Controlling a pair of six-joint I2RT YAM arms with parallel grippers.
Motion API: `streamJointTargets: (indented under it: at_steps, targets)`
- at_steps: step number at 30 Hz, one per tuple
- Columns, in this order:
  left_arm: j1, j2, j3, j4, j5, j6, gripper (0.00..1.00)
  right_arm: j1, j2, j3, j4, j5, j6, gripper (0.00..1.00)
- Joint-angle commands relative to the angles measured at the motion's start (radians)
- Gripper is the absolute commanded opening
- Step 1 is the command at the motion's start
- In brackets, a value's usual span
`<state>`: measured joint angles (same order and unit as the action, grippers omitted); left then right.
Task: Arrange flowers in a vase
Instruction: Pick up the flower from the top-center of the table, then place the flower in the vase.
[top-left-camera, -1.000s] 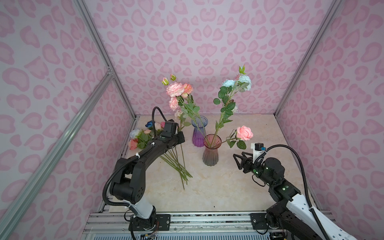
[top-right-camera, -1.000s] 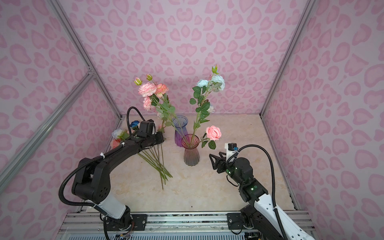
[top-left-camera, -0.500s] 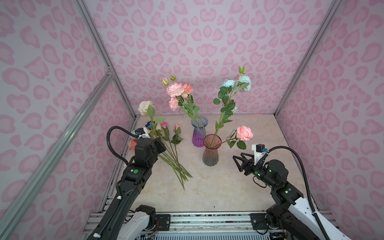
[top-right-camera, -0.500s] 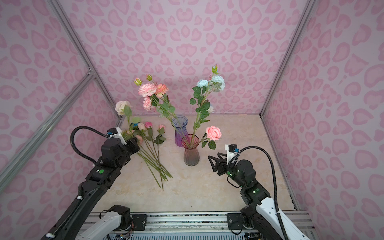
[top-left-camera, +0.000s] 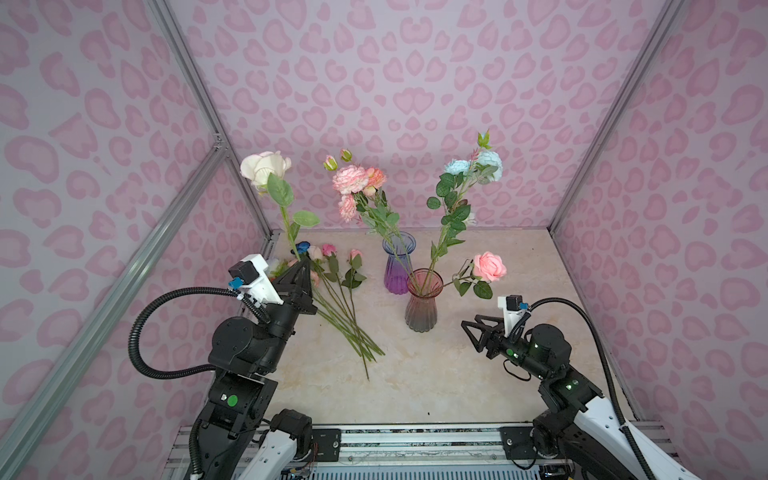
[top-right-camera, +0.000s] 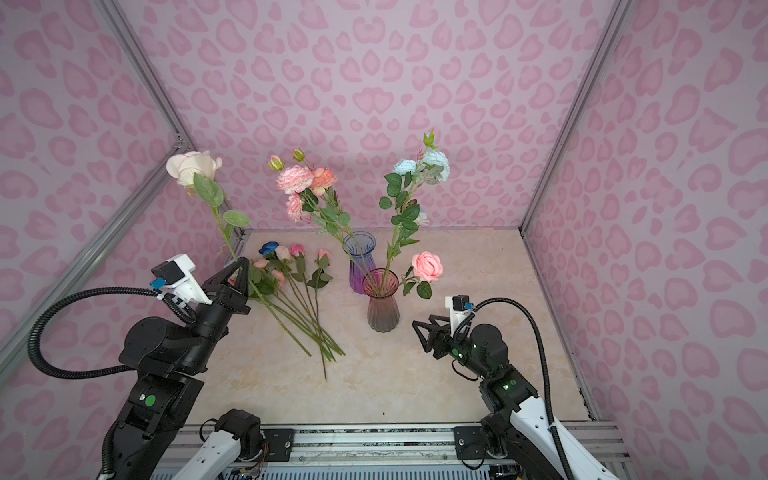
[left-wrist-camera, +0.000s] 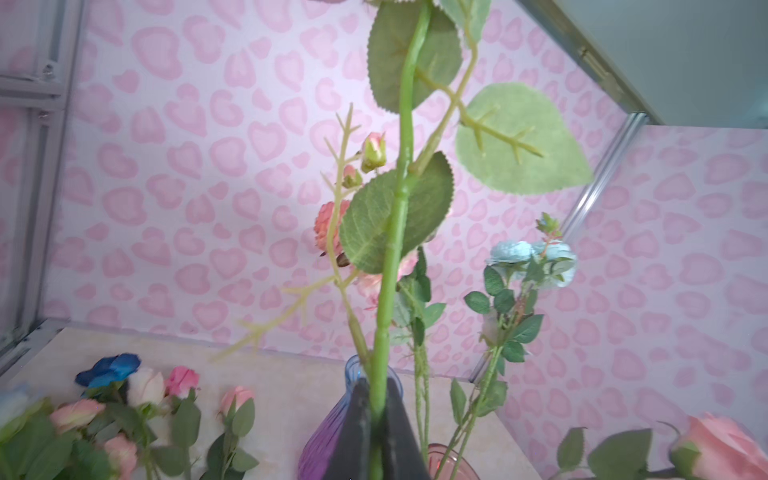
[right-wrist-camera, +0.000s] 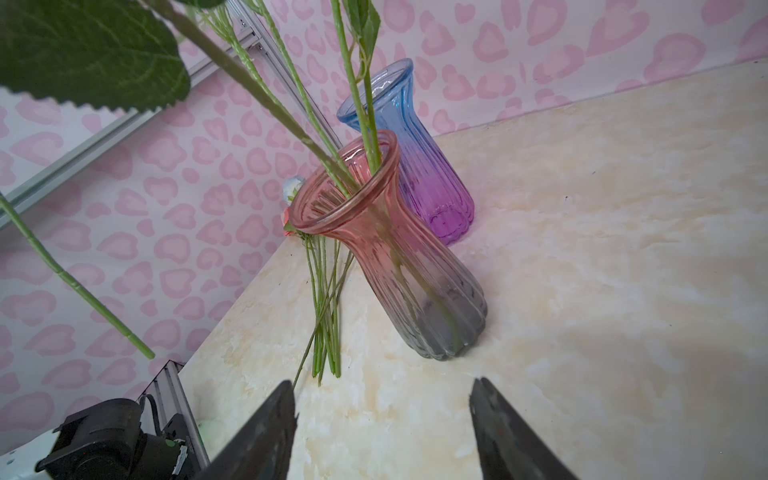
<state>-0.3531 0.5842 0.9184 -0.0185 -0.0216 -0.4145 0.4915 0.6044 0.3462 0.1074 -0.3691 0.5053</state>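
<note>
Left hand (left-wrist-camera: 376, 392) pressed together on the green stem of the cream rose (top-left-camera: 265, 166), pinching it low down, below the leaves. Closest look from the left wrist: dark fingers (left-wrist-camera: 353, 436) shut on either side of the stem, stem rising straight out of them, bloom cut off at the frame edge. Bloom itself only in both top views, lifted high and leaning toward the left wall, well clear of the tabletop (top-left-camera: 457, 386).

Just beside that hand, the loose flowers (top-left-camera: 336, 286) lying flat on the tabletop, stems fanned toward the front, heads toward the back-left corner. Among the heads a dark blue bloom (top-right-camera: 269, 248), plain from the left wrist too.

Further out, two vases standing upright and close together; touching or not, cannot tell. Behind, the blue-to-purple vase (top-left-camera: 397, 270), empty. In front, the pink-to-grey vase (top-left-camera: 420, 309) with the pink and coral peonies, the pale blue blooms (top-left-camera: 473, 166) and a pink rose (top-left-camera: 489, 266) drooping over its rim to the right.

Right hand (right-wrist-camera: 382, 392) spread, with nothing between its fingers but bare tabletop. Gap plain from the right wrist, harder to judge in the top views. Low over the tabletop, near the pink-to-grey vase, pointed at it, not touching. From that wrist also the stems inside the glass and the cut ends of the loose flowers behind the vase, with most blooms out of frame.
</note>
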Motion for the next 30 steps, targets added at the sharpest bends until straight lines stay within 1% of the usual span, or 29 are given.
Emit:
streamJointTargets:
  at_steps: [1, 5, 7, 9, 13, 16, 19, 23, 26, 29, 30]
  targets:
    - [-0.069, 0.039, 0.053, 0.106, 0.05, 0.096, 0.03, 0.002, 0.004, 0.009, 0.023, 0.024, -0.019, 0.68]
    - [-0.218, 0.145, 0.122, 0.177, -0.009, 0.225, 0.03, 0.002, 0.043, 0.041, 0.01, 0.024, -0.045, 0.68]
    - [-0.28, 0.207, 0.165, 0.201, -0.023, 0.295, 0.03, 0.001, 0.064, 0.052, 0.013, 0.02, -0.052, 0.68]
    - [-0.316, 0.261, 0.193, 0.278, -0.029, 0.337, 0.03, 0.001, 0.071, 0.059, 0.018, 0.024, -0.058, 0.67]
    - [-0.338, 0.367, 0.199, 0.489, -0.007, 0.348, 0.03, 0.002, 0.071, 0.066, 0.01, 0.05, -0.081, 0.68]
    - [-0.343, 0.47, 0.219, 0.602, -0.021, 0.321, 0.03, 0.002, 0.079, 0.078, -0.002, 0.063, -0.101, 0.68]
    - [-0.35, 0.576, 0.271, 0.645, -0.02, 0.309, 0.03, 0.002, 0.096, 0.095, -0.008, 0.058, -0.115, 0.68]
    - [-0.357, 0.682, 0.32, 0.724, -0.018, 0.299, 0.03, 0.002, 0.099, 0.096, 0.004, 0.064, -0.122, 0.68]
    - [-0.366, 0.753, 0.366, 0.742, -0.022, 0.326, 0.03, 0.001, 0.103, 0.096, 0.006, 0.066, -0.131, 0.68]
    - [-0.371, 0.807, 0.358, 0.805, -0.03, 0.312, 0.03, -0.001, 0.108, 0.093, 0.01, 0.062, -0.135, 0.68]
    - [-0.379, 0.825, 0.352, 0.825, -0.039, 0.328, 0.03, 0.0, 0.109, 0.092, 0.012, 0.061, -0.136, 0.68]
